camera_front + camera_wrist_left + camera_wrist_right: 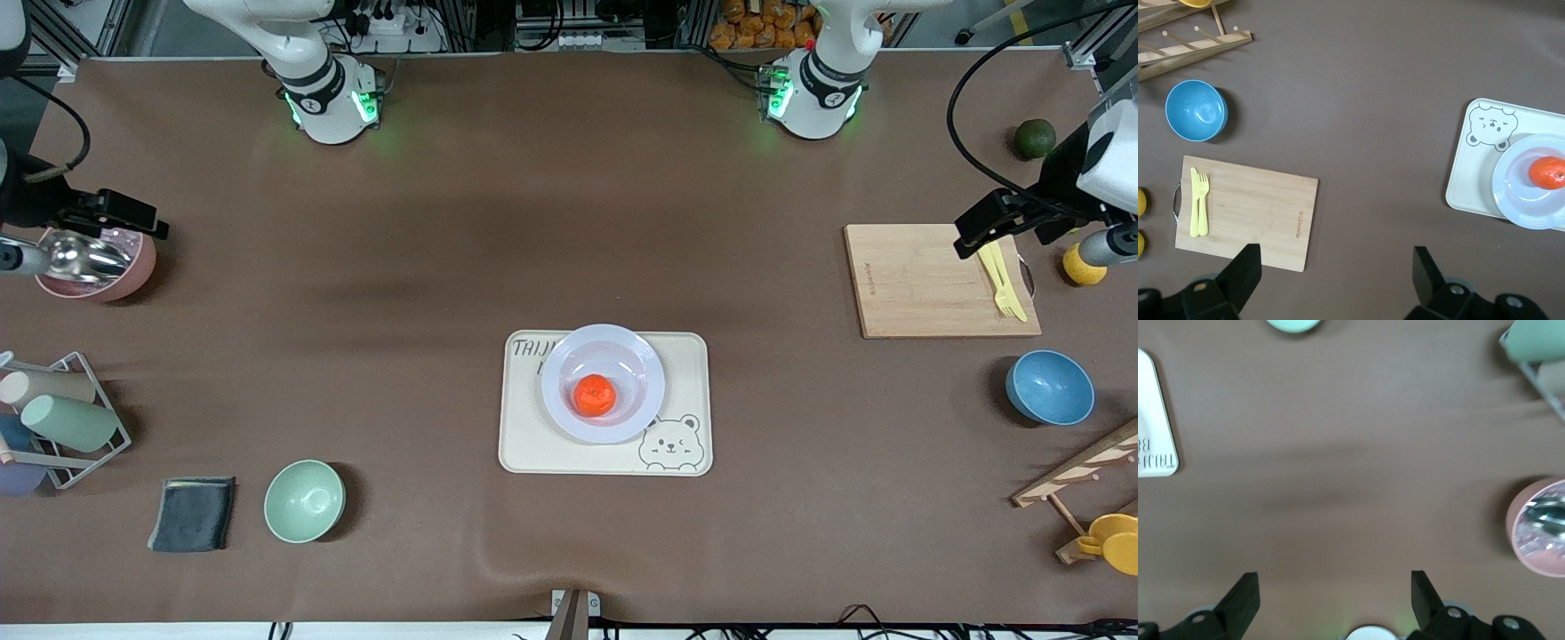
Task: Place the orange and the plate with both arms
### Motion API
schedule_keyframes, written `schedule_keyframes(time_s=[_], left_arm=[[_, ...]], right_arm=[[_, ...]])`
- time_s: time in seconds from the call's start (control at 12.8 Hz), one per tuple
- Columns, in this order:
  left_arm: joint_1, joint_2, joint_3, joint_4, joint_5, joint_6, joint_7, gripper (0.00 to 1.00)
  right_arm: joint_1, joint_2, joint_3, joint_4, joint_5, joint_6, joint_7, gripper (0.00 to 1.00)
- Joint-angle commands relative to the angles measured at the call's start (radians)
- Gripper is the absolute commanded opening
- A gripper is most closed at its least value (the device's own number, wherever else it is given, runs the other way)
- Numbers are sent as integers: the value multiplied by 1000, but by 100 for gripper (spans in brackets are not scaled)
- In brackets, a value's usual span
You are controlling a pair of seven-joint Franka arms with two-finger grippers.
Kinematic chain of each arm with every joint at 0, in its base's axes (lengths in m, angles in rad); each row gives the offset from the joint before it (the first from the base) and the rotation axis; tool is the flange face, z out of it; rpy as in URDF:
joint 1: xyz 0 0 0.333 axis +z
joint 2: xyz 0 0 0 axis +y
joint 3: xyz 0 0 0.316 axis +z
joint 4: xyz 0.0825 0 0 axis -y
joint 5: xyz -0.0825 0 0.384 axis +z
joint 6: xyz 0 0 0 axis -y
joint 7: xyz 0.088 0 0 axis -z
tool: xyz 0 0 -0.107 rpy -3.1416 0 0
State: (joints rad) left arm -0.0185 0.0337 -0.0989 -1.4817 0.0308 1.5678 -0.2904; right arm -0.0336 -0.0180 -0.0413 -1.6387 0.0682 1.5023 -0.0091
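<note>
Left gripper (1333,277) released, fingers spread, empty, up over bamboo cutting board (925,280) at left arm's end of table; yellow fork (1199,201) lies on board. Right gripper (1331,600) also released, empty, up over pink bowl (107,267) at right arm's end. Orange (595,395) sits in lavender plate (560,391), plate rests on bear-printed tray (524,444), table centre

Orange (595,396): small, round, bright reddish-orange, skin slightly dimpled. Sits in the well of the plate (563,362), about centred, touching only the plate.

Plate: round, shallow, pale lavender-white, glossy, wide rim. Lies flat, upright, on the tray (524,444), slightly toward the tray's edge farther from the front camera, covering part of the printed lettering.
</note>
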Motion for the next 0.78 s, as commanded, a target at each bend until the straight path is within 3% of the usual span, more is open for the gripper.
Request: schedule_keyframes(time_s=[0.0,0.71], left_arm=[[11,3,-5,18,-8,-8,30,100],[9,0,-5,17,-8,-17,30,100]], right_arm=[[21,-8,18,87,-65,12,3,100],[9,0,29,94,-94,45,-6,100]])
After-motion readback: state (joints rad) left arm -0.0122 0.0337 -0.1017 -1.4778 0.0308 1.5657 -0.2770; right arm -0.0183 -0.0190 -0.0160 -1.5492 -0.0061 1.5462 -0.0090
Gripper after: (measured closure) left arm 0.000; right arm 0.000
